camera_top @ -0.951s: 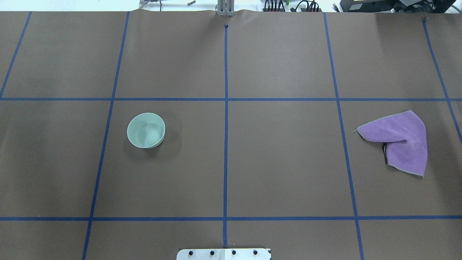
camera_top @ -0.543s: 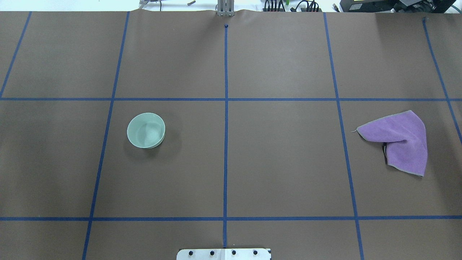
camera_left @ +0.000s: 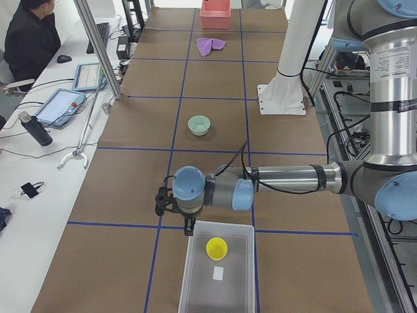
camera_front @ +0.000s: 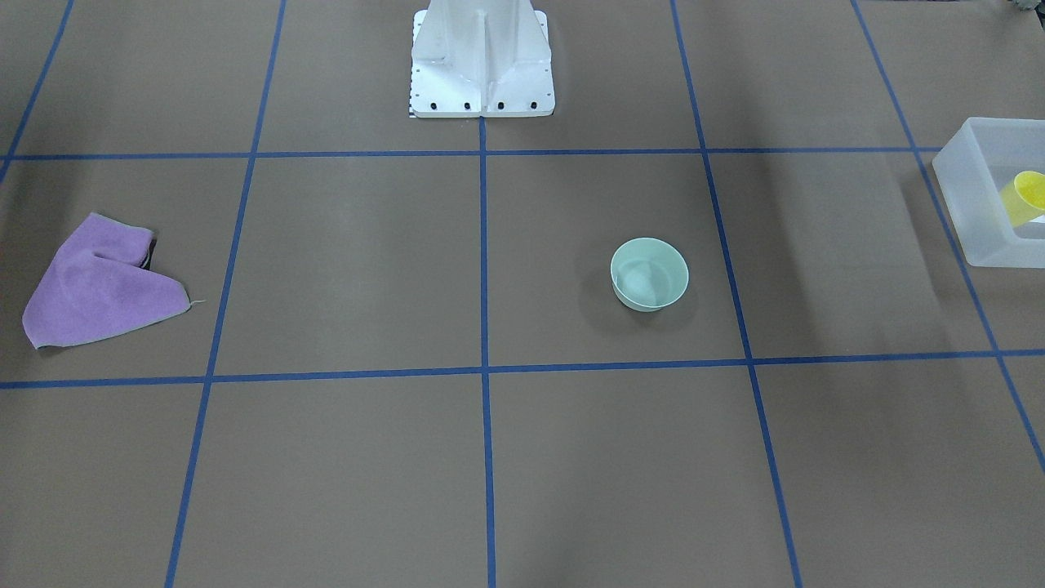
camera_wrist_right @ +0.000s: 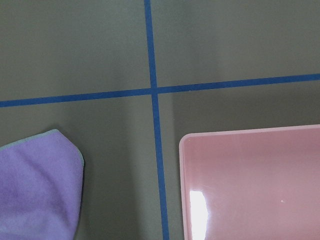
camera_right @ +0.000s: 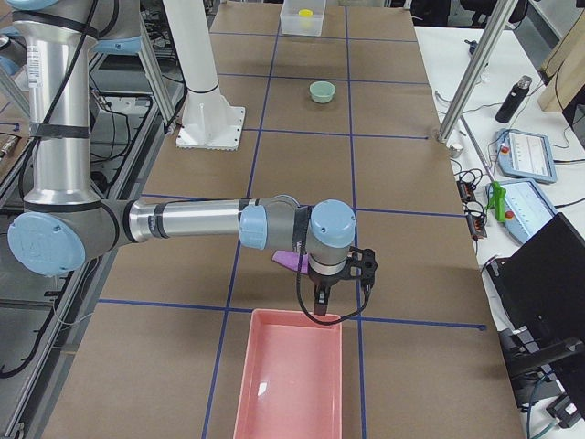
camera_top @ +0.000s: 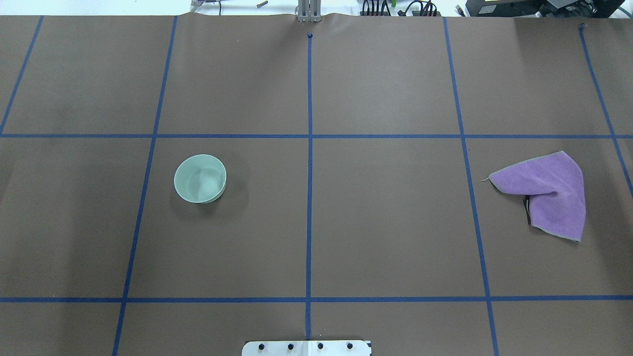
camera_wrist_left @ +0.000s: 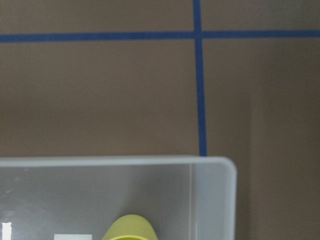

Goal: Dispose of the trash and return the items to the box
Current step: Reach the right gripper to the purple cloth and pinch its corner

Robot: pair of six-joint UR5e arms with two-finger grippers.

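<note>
Cup (camera_left: 216, 248): mouth up in the box (camera_left: 231, 293), just on the near side of the left gripper (camera_left: 189, 228).
Left gripper: over the box's far rim (open or closed, cannot tell).
Bowl (camera_left: 199, 124): on the table (camera_left: 130, 189), well beyond that gripper, outside the box.
Right gripper (camera_right: 322, 307): far end, beside the cloth (camera_right: 292, 262), at the tray (camera_right: 283, 393) rim; grip unreadable.

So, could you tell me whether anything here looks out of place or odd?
Nothing is spilled or damaged. The mint bowl sits upright on the table, well apart from the box holding the yellow cup, and the purple cloth lies rumpled outside the pink tray.
</note>
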